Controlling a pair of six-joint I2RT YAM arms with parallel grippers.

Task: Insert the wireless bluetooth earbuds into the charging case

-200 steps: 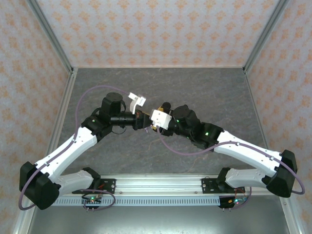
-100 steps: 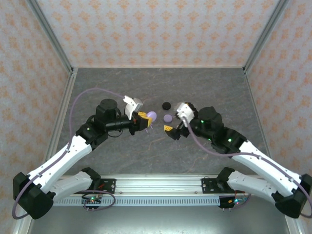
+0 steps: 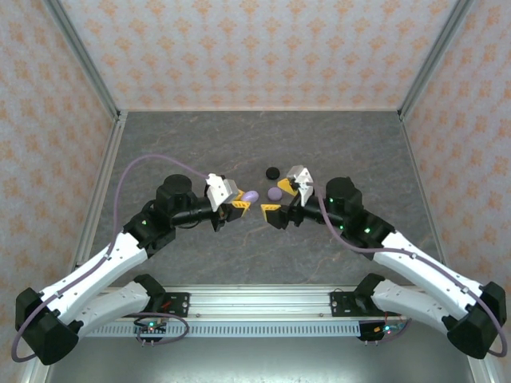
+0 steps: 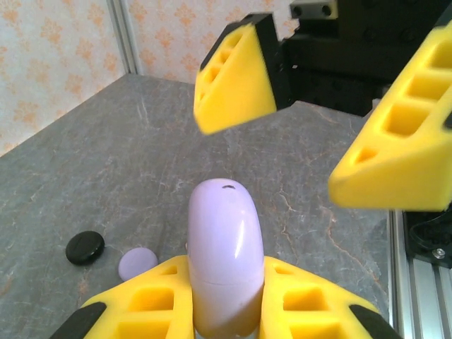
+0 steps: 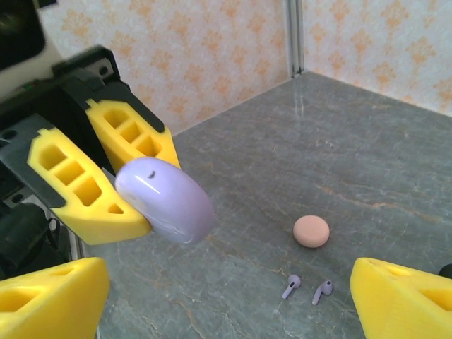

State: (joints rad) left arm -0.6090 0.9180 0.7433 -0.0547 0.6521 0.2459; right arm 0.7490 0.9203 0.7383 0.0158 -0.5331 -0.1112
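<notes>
1. Desk point(image 3: 359, 144): grey stone-patterned top, carrying all the loose items.
2. Grippers, two. The left gripper point(image 3: 238, 201) is clamped on the charging case and holds it off the desk, rounded end towards the right arm. The right gripper point(image 5: 226, 311) faces it with its jaws spread wide and nothing between them.
3. Charging case point(image 5: 166, 200), one, lilac. The lid appears closed. We judge the step in hand to be presenting the case, with no earbud loaded yet. The next move calls for the lid to be opened, probably by the free right gripper, and then a fine pinch on an earbud stem.
4. Round discs, three: one black disc point(image 4: 85, 247), one lilac disc point(image 4: 138, 263) just beside it, and one pink disc point(image 5: 311, 231). None is a task item.
5. Earbuds point(image 5: 290, 286), two counted, both lilac. They lie side by side on the desk near the pink disc.
</notes>
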